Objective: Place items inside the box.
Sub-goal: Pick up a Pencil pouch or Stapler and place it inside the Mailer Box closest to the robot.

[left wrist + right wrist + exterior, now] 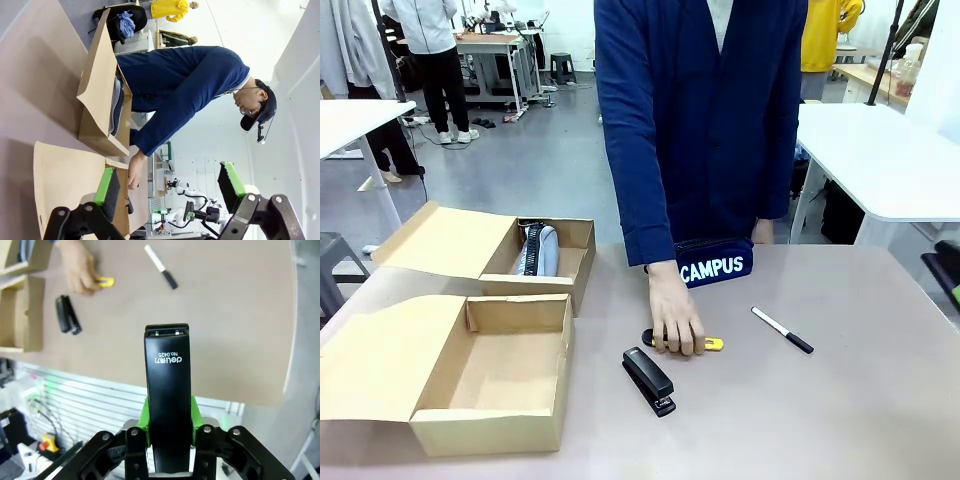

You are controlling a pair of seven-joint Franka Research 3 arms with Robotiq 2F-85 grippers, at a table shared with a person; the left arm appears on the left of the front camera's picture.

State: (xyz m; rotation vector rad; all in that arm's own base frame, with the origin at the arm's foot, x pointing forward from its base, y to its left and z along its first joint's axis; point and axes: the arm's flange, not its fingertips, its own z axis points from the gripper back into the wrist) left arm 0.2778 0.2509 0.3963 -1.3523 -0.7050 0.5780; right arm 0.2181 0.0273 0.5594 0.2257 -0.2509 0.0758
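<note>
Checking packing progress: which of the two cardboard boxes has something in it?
The far box, nearer the person: a grey pencil case lies inside it. The near box's floor is bare.

Grey floor [520, 150], white table left [355, 115], white table right [880, 150] — workbench [495, 42], dark stool [563, 66] far back

The navy "CAMPUS" case [714, 262] stands at the surface's far edge. The yellow utility knife [712, 344] lies under the person's hand [675, 320] (mostly covered). Beside it lies a black stapler [648, 380], and a thin pen [782, 330] lies farther right. The grey pencil case [538, 250] rests in the far box [582, 270]. A second black stapler [167, 385] is clamped between the right gripper's [168, 415] fingers.
</note>
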